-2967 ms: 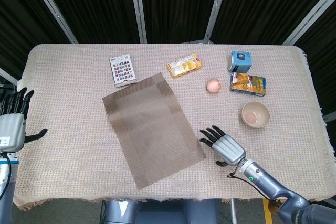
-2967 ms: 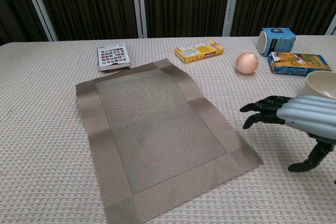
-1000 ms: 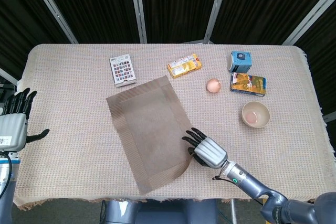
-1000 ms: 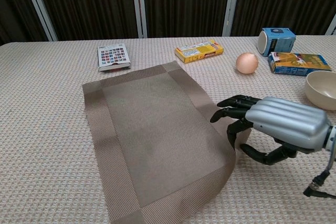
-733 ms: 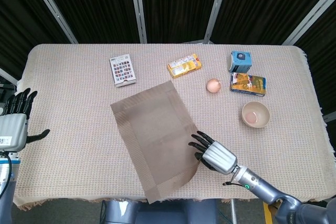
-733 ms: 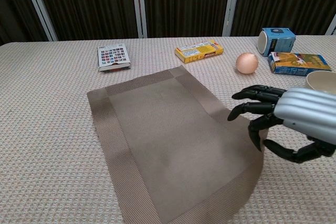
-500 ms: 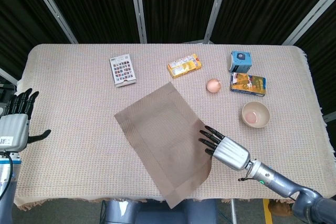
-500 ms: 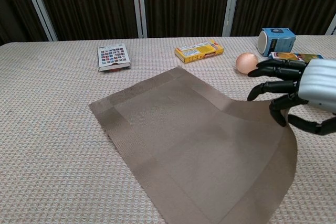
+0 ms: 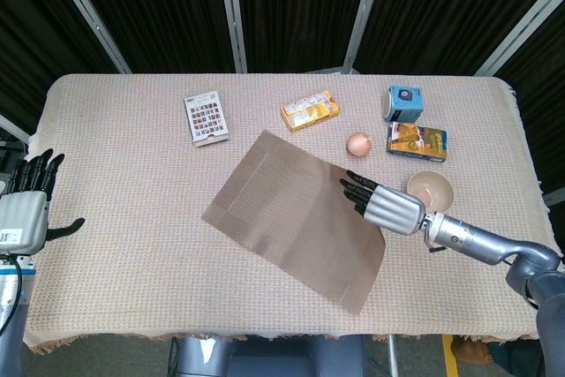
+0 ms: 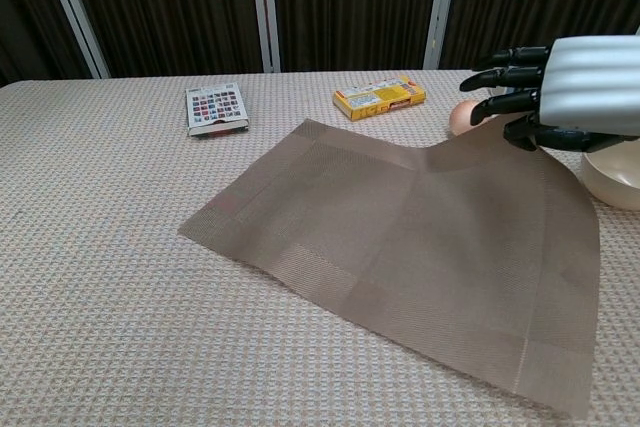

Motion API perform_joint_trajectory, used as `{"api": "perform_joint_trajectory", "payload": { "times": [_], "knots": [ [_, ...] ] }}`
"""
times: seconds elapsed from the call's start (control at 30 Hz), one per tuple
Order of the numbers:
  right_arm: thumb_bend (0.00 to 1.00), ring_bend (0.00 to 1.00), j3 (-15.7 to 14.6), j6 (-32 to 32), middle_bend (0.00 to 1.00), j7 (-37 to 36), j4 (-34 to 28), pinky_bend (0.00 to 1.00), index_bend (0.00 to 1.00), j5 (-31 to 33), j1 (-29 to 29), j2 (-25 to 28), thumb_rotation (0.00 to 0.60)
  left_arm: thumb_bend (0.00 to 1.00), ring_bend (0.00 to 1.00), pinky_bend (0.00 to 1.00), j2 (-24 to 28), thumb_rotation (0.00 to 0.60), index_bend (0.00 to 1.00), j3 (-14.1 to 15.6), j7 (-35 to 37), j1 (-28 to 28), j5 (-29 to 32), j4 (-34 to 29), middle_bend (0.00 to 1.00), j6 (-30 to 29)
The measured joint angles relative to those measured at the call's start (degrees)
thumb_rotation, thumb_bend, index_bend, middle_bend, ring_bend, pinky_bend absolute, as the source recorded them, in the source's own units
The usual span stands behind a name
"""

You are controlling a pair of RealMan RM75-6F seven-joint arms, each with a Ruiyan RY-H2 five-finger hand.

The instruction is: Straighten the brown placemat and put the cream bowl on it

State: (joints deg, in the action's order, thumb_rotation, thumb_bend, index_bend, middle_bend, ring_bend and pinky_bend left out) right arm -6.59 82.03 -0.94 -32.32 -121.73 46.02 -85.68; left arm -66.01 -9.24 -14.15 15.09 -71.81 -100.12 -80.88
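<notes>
The brown placemat (image 9: 296,218) lies skewed across the middle of the table, its right edge lifted off the cloth. My right hand (image 9: 384,205) grips that raised edge; in the chest view the right hand (image 10: 560,82) hangs above the table with the placemat (image 10: 400,247) draping down from its fingers. The cream bowl (image 9: 430,190) stands upright just right of this hand, and its rim shows in the chest view as the cream bowl (image 10: 615,172) at the right border. My left hand (image 9: 26,205) stays off the table's left edge, fingers spread, holding nothing.
Along the far side sit a patterned card box (image 9: 205,117), a yellow box (image 9: 310,110), a tan ball (image 9: 358,143), a blue can (image 9: 404,103) and a blue-orange box (image 9: 417,141). A woven beige tablecloth (image 9: 124,174) covers the table.
My right hand has risen and moved away from me toward the bowl, dragging the placemat's edge with it; the mat has turned and shifted right. The left hand has not moved.
</notes>
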Motion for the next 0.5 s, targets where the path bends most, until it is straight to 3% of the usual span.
{"api": "perform_joint_trajectory", "payload": {
  "times": [0.1, 0.13, 0.17, 0.33, 0.5],
  "knots": [
    [0.11, 0.01, -0.14, -0.53, 0.05, 0.84, 3.87, 0.03, 0.14, -0.06, 1.08, -2.16, 0.600, 0.00, 0.00, 0.00, -0.04, 0.600, 0.00, 0.13, -0.12, 0.03, 0.03, 0.16, 0.00, 0.28],
    [0.03, 0.00, -0.05, -0.82, 0.01, 1.05, 5.11, 0.01, 0.04, 0.25, 1.25, -3.11, 0.600, 0.00, 0.00, 0.00, -0.06, 0.600, 0.00, 0.22, -0.21, 0.04, 0.00, 0.24, 0.00, 0.36],
    [0.00, 0.00, 0.10, -1.05, 0.00, 1.13, 5.74, 0.00, 0.00, 0.74, 1.22, -3.65, 0.600, 0.00, 0.00, 0.00, -0.09, 0.600, 0.00, 0.30, -0.28, 0.05, -0.08, 0.33, 0.00, 0.44],
    [0.00, 0.00, 2.82, -0.79, 0.00, 1.55, 6.92, 0.00, 0.00, 6.33, -0.41, -5.56, 0.600, 0.00, 0.00, 0.00, -0.22, 0.600, 0.00, 0.68, -0.15, 0.12, -0.78, 0.97, 0.00, 0.82],
    [0.00, 0.00, 6.86, 1.61, 0.00, 1.12, 3.98, 0.00, 0.00, 13.10, -3.68, -5.46, 0.600, 0.00, 0.00, 0.00, -0.33, 0.600, 0.00, 1.09, 0.83, 0.48, -2.20, 1.96, 0.00, 1.59]
  ]
}}
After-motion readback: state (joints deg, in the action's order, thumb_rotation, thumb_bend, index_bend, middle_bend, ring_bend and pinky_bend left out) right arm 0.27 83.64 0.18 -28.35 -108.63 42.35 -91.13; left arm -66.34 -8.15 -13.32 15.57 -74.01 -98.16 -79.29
